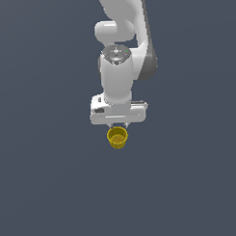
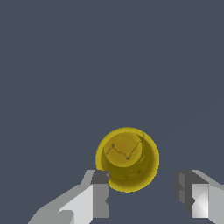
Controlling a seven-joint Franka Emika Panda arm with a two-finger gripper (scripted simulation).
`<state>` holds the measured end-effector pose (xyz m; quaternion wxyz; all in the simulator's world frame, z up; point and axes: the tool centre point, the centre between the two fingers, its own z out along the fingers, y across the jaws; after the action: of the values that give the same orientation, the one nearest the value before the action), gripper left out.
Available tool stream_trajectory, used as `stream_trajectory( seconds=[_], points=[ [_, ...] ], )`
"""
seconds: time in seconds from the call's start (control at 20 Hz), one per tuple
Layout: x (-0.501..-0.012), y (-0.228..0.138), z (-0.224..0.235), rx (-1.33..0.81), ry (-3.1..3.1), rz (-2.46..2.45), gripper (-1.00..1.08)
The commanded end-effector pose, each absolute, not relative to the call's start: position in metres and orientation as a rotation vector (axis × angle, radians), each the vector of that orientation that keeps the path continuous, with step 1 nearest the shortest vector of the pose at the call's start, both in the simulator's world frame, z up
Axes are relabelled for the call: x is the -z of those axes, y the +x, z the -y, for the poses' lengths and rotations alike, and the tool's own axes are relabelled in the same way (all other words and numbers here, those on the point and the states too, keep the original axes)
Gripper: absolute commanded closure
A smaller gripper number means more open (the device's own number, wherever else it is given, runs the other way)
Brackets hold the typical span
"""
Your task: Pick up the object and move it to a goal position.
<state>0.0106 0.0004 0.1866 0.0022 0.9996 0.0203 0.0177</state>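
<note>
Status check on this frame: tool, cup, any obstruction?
Tool open, fingers wide apart. Yellow cup upright, ungrasped, partly between them. No obstruction seen.

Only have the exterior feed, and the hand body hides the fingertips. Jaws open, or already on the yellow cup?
Observer: Open. In the wrist view the gripper has its jaws wide apart and nothing clamped.
Operator: Cup centred between them?
Observer: No. The yellow cup sits off to one side. One finger overlaps its rim in the picture, and the other finger has a clear gap.
Operator: Touching that near finger?
Observer: Cannot tell from the render.
Operator: Cup tipped?
Observer: No. It's upright, with the mouth facing the wrist camera and nothing inside.
</note>
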Motion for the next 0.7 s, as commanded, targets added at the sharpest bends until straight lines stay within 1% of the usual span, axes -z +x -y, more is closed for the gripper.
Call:
stream_trajectory(
  seconds=[0.0, 0.35, 0.65],
  points=[
    [-0.185, 0.010, -0.001, -0.058, 3.135, -0.075, -0.20],
    [-0.175, 0.006, -0.001, -0.086, 3.122, -0.189, -0.20],
    [-0.159, -0.001, -0.004, -0.131, 3.090, -0.382, -0.20]
  ],
)
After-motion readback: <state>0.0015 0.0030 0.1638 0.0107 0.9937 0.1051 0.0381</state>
